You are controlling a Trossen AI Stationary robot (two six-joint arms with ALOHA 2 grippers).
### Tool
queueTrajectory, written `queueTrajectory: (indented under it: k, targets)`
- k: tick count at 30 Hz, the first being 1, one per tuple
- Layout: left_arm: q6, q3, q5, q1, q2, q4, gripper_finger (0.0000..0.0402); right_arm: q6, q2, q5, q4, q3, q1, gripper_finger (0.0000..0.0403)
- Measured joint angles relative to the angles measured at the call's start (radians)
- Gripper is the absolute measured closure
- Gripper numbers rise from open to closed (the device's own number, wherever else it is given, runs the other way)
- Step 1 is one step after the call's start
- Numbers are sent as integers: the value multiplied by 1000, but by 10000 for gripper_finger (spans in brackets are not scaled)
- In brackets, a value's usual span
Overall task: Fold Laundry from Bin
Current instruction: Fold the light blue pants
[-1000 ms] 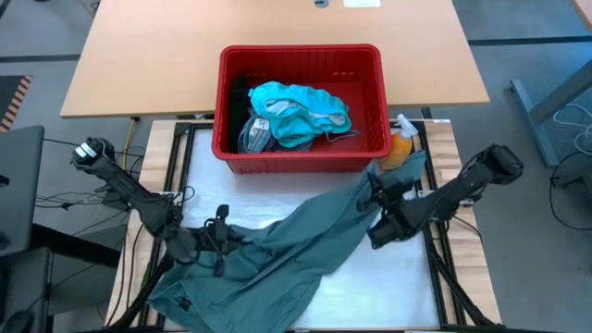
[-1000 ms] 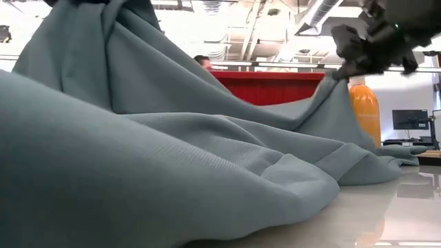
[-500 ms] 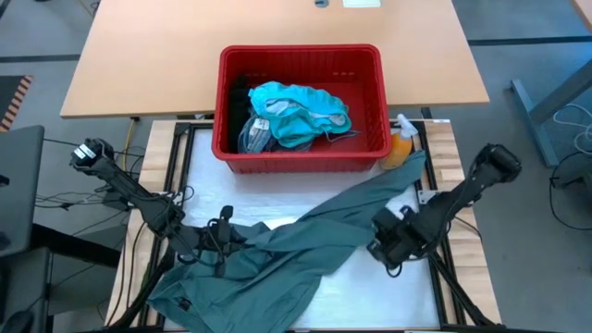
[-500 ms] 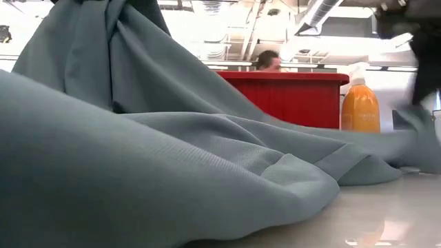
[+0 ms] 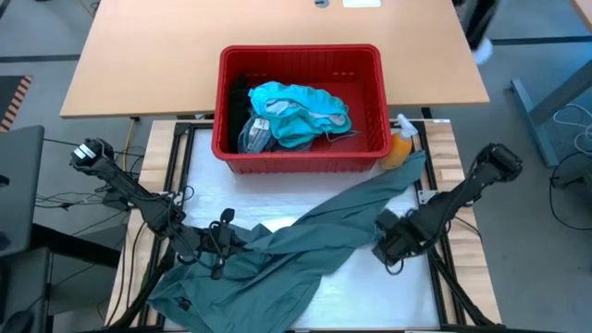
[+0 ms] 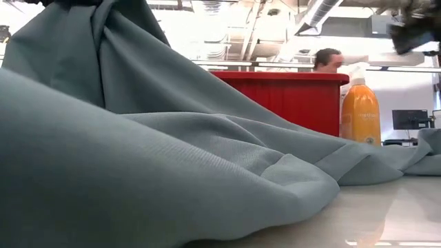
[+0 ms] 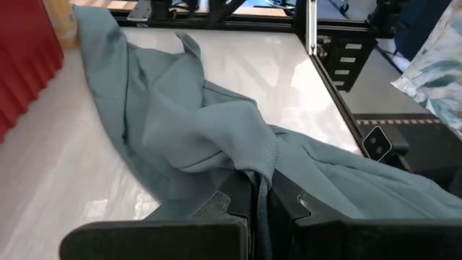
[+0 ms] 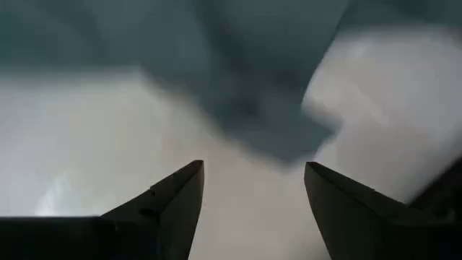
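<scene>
Since a second ago the right gripper (image 5: pixel 387 248) has let go of the grey-green garment (image 5: pixel 305 242), dropped to the lower right of the high view, and its fingers (image 8: pixel 177 198) now stand wide and empty just over the white tabletop (image 5: pixel 361 287). Left gripper (image 5: pixel 218 242), lower left, stays pinched shut on a fold of that garment (image 7: pixel 209 137). Farther up, the orange spray bottle (image 5: pixel 400 148) stands beside the red bin (image 5: pixel 301 157), touching the cloth's far corner; teal laundry (image 5: pixel 298 113) lies in the bin.
</scene>
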Motion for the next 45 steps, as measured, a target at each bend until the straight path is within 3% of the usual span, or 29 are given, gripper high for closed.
queueTrajectory:
  k: [4,6,13,22,26,31,39,45]
  targets:
    - [-20,0,16,0,0,-3,401,64,-75,192,1,-1,-63,133]
    - [-26,0,26,0,0,-5,401,74,-81,232,-3,-13,-121,133]
    - [-28,-1,25,0,0,-5,401,-90,-28,177,151,-149,-318,133]
    - [-31,-2,40,0,0,-24,401,-170,-26,108,399,-289,-355,133]
    - [-31,-2,40,0,0,-24,401,-186,-26,107,429,-303,-354,138]
    - [-34,-2,40,0,0,-24,401,-209,-26,107,421,-303,-352,195]
    - [-52,-2,40,0,0,-24,401,-281,-27,105,401,-300,-361,381]
    - [-56,-2,42,0,0,-23,401,-317,-43,115,230,-197,-361,376]
